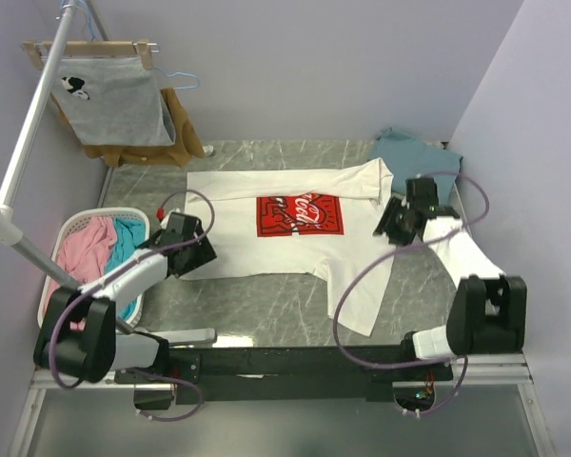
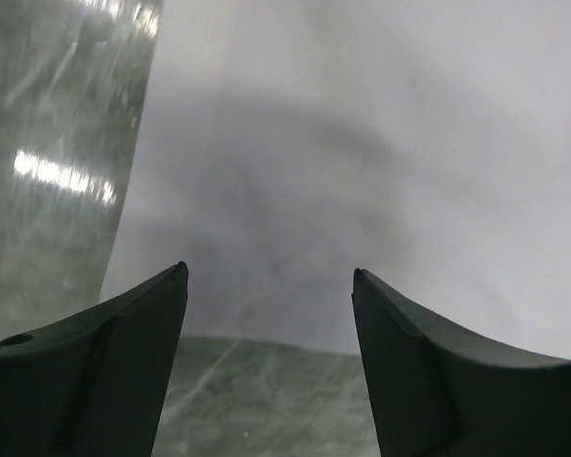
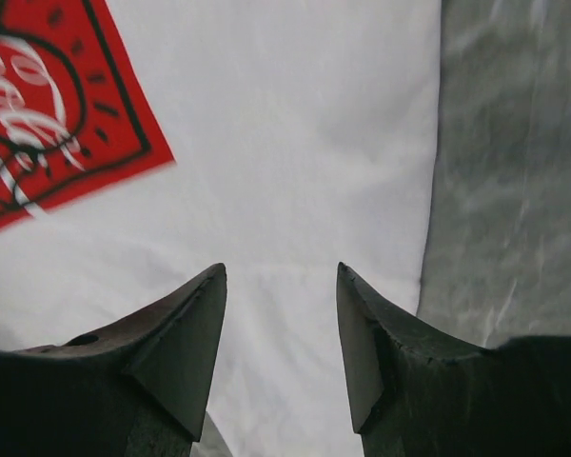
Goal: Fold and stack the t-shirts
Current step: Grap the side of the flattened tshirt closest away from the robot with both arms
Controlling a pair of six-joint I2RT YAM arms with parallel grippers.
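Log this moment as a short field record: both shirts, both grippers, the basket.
white t-shirt: partly folded on the table, red logo facing up
teal-blue t-shirt: folded at the far right corner
left gripper: open, over the white shirt's near left corner, holding nothing
right gripper: open, over the white shirt's right edge, holding nothing
laundry basket: at the left, pink and teal clothes inside

White t-shirt (image 1: 238, 205) partly folded and face up across the middle of the tabletop (image 1: 266, 309), lying sideways, red logo (image 1: 295, 215) with white lettering showing, one sleeve trailing toward the near edge, teal-blue t-shirt (image 1: 411, 152) – folded – at the far right corner
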